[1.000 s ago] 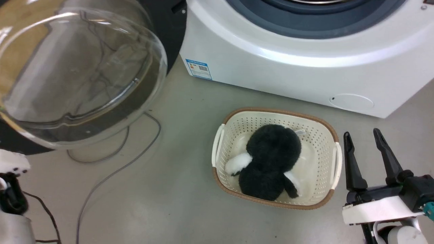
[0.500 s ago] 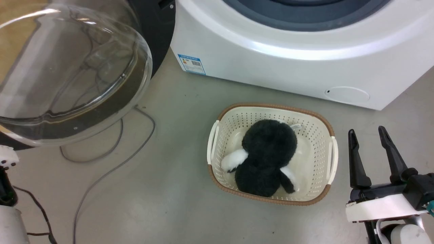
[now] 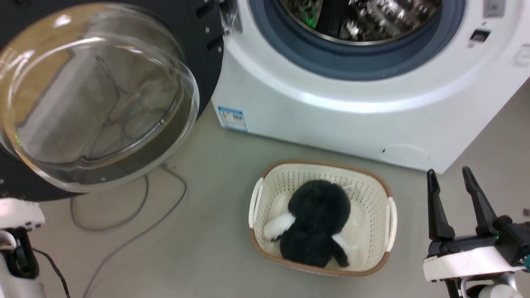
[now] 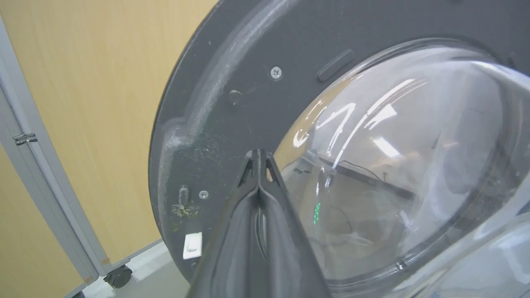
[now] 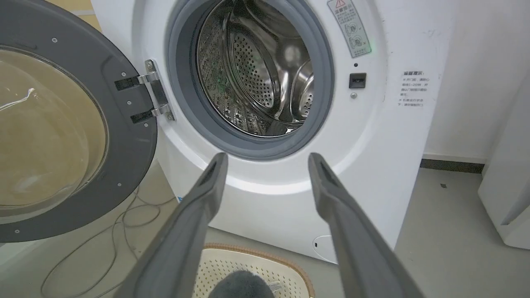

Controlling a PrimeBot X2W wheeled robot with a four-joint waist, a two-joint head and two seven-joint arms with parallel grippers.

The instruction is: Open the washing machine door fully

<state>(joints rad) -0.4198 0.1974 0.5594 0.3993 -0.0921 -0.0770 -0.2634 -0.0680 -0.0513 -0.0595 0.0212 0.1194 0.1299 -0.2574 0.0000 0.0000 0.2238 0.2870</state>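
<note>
The washing machine door, black-rimmed with a bulging clear glass bowl, stands swung out to the left of the white machine. Its metal hinge sits beside the exposed steel drum. Opening looks nearly finished. The left gripper, fingers pressed together, points at the door's dark inner rim, and contact is unclear. A last outward nudge there would likely complete it. The right gripper hovers, fingers apart, near a laundry basket.

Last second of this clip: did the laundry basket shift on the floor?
No. The camera moved, shifting the whole head view; the basket sits at the same offset from the washing machine's round filter cap.
</note>
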